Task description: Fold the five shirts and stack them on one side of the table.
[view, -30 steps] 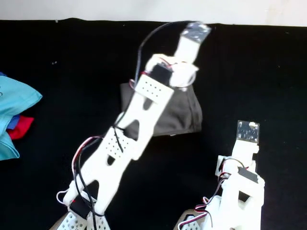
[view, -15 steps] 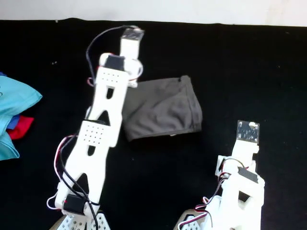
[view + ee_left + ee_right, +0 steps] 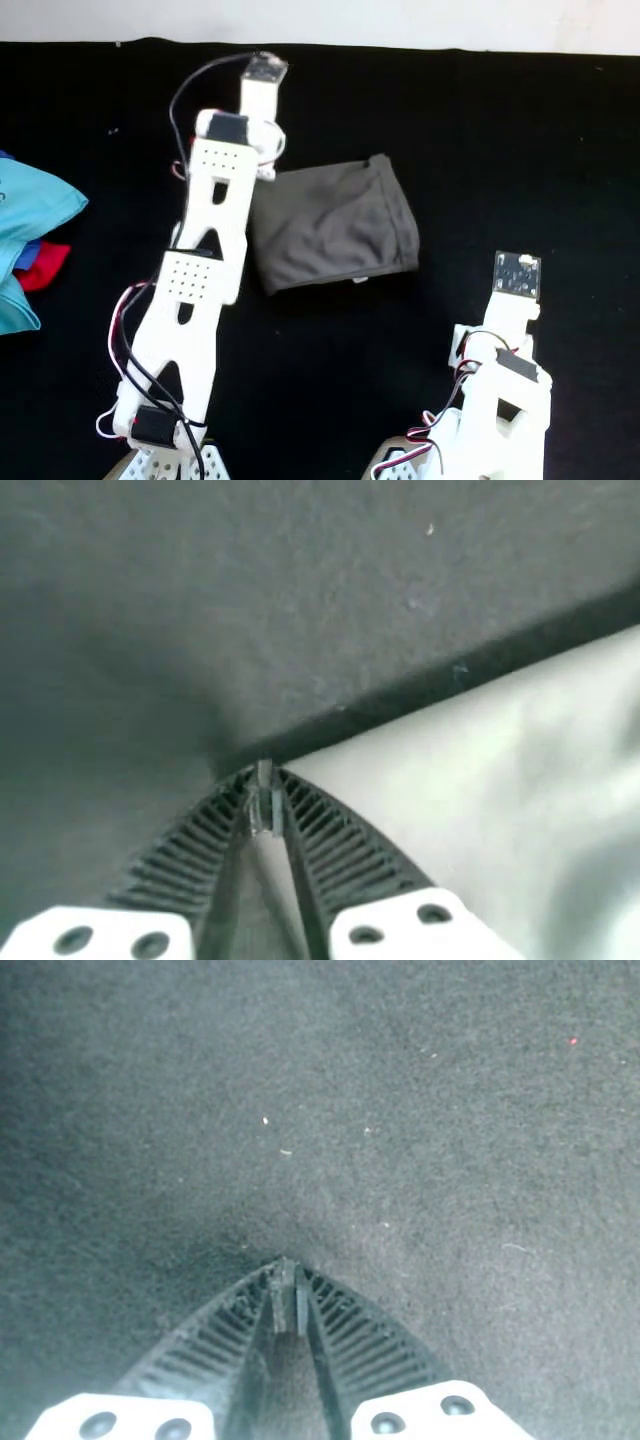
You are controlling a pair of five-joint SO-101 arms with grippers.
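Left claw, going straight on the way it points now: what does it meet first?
Most likely the black table cover: the shut left claw points down at it, just beside the edge of the grey shirt. How near the tips are to the cover is unclear.

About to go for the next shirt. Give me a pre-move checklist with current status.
1. Left gripper free: ok, jaws shut, nothing held, near the table's far edge.
2. Right gripper free: ok, jaws shut, empty, over bare black tablecloth.
3. Gray shirt folded and flat: ok.
4. Gray shirt on a side stack: not ok, it lies mid-table.
5. Pile of shirts at the left edge folded: not ok, bunched.
6. All five shirts present: cannot tell; gray, teal, blue and red fabric show.
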